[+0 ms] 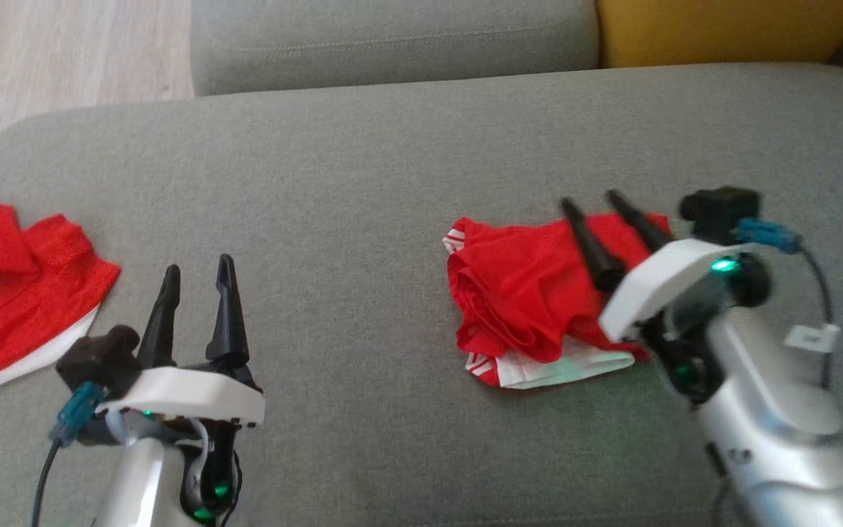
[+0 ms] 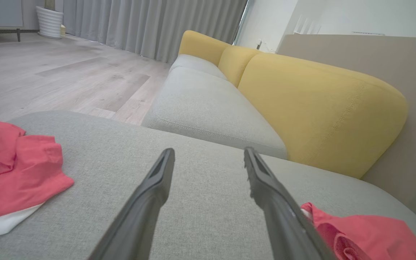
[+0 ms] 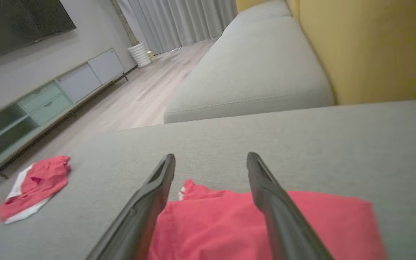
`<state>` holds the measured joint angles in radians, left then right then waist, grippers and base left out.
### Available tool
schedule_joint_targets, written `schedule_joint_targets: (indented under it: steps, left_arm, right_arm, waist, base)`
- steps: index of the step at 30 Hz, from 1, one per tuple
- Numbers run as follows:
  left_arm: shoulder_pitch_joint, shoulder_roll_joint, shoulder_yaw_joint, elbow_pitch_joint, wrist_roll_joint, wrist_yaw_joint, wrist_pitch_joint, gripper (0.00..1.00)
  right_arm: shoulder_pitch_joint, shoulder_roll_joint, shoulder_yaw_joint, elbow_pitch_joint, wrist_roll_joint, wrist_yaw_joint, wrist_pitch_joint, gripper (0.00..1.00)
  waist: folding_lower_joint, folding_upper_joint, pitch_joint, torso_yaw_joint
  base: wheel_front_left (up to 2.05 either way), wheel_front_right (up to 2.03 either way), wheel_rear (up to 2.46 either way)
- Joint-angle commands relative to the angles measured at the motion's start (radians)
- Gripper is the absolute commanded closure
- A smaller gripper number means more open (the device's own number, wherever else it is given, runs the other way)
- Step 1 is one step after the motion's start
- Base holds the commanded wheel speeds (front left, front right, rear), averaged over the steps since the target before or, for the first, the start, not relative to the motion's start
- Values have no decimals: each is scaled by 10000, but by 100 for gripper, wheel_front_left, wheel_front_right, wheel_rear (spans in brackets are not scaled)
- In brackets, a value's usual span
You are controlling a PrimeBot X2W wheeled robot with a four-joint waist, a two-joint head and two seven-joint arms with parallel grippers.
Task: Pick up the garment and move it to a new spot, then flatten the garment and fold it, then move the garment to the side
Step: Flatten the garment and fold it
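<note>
Red garment (image 1: 524,293) lies bunched on the grey sofa cushion (image 1: 363,183), right of centre, with white striped trim showing at its near and left edges. Another red garment (image 1: 12,285) lies well apart, at the cushion's left edge.

Right gripper (image 1: 588,199): 2 fingers spread, nothing between them, poised over the right part of the bunched garment. Contact with the cloth cannot be confirmed.

Left gripper (image 1: 198,263): fingers apart, empty, over bare cushion between the 2 garments.

Assessment: the garment is set down but not flat, so the flattening step appears to be in hand. The next move calls for the right gripper alone to close at the garment's right side. The folds hide the corners, so finding them is the difficulty.
</note>
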<state>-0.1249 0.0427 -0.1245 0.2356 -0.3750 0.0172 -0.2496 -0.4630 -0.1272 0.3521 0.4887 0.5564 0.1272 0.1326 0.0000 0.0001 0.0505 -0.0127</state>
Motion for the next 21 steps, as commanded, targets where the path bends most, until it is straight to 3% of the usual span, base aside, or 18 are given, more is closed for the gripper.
schedule_joint_targets:
  steps: [1, 6, 11, 21]
  left_arm:
    - [-246, 76, 313, -377, 43, -14, -122, 0]
    - [-229, 76, 236, -540, 19, -19, -122, 0]
    - [-133, 76, 52, -645, 15, 1, -122, 0]
    - [236, 76, -182, -765, -19, 101, -122, 0]
  right_arm:
    - [-173, -290, 11, -537, -317, 35, -24, 0]
    - [385, -1427, -222, -1277, -1343, 35, -698, 0]
    - [1298, -2126, -653, -1461, -2235, 35, -2058, 0]
    - [2315, -1446, -1804, -1004, -3001, 35, -3039, 0]
  waist:
    - [0, -1, -74, -83]
    - [0, -1, -135, -209]
    - [0, -1, -155, -313]
    - [0, -1, -118, -488]
  base:
    - [0, 0, 0]
    - [0, 0, 0]
    - [0, 0, 0]
    - [0, 0, 0]
